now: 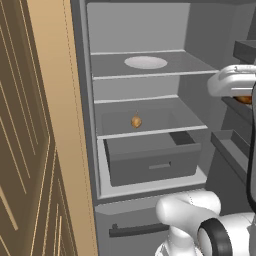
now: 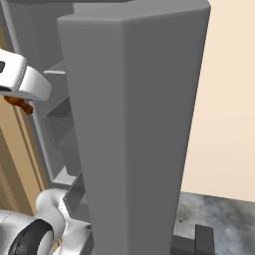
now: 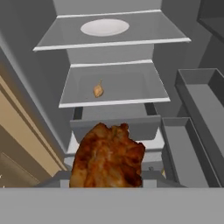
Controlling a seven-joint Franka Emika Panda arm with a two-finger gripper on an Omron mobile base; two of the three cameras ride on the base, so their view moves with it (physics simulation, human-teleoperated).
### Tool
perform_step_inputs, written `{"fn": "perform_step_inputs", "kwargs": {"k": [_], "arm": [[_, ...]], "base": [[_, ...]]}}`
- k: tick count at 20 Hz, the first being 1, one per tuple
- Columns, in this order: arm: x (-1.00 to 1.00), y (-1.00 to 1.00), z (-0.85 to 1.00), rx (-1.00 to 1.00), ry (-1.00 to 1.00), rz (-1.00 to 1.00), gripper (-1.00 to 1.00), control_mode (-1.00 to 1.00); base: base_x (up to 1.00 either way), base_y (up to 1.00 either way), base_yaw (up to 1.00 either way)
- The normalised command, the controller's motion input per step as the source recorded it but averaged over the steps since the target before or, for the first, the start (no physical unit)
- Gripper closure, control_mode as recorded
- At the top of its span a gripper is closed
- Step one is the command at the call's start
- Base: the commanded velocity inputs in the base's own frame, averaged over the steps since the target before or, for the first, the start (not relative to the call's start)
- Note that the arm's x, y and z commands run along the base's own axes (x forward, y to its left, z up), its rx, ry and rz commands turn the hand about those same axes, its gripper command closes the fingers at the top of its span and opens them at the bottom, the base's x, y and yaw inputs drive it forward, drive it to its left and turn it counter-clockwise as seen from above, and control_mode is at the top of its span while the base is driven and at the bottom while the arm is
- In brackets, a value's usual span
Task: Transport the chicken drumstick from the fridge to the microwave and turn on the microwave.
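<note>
The chicken drumstick [image 3: 108, 156] fills the lower centre of the hand view, right in front of the camera and outside the open fridge [image 1: 140, 85]. Its mottled reddish-brown bulk is seen nearly end-on, with the long axis running roughly away from the camera toward the fridge interior (the exact heading cannot be settled from this angle). In the right base view a small red-brown part [image 2: 19, 104] shows just beneath the white hand, and in the left base view an orange-brown edge [image 1: 245, 99] shows under it.

The end effector's fingertips are hidden behind the meat; it stands partly open and appears closed onto the drumstick, which hangs clear of every shelf.

Inside the fridge, the upper shelf carries a white plate [image 1: 145, 62]. The shelf below holds a small round tan-orange food item [image 1: 136, 121], lying well apart from the drumstick. Beneath that sits a dark grey drawer [image 1: 152, 160], pulled partly forward. A black bar handle [image 1: 137, 230] crosses the lower compartment. Door bins [image 3: 192, 144] line the open door on the right.

A tan wood-grained cabinet panel [image 1: 30, 150] flanks the fridge on the left. In the right base view a cream wall [image 2: 229, 99] stands behind the door, above a mottled grey floor [image 2: 219, 214].
</note>
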Motion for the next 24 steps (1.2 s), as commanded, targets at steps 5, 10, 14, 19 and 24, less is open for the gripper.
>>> {"fn": "perform_step_inputs", "kwargs": {"k": [5, 10, 14, 19, 24], "arm": [[0.00, 0.00, 0.00, 0.00, 0.00, 0.00, 1.00, -1.00], [0.00, 0.00, 0.00, 0.00, 0.00, 0.00, 1.00, -1.00], [-0.03, 0.01, -0.01, 0.00, 0.02, 0.00, 1.00, -1.00], [0.00, 0.00, 0.00, 0.00, 0.00, 0.00, 1.00, 1.00], [0.00, 0.00, 0.00, 0.00, 0.00, 0.00, 1.00, 1.00]], "base": [[0.00, 0.00, 0.00], [0.00, 0.00, 0.00], [0.00, 0.00, 0.00], [-0.54, 0.11, 0.00], [-0.78, 0.14, 0.00]]}}
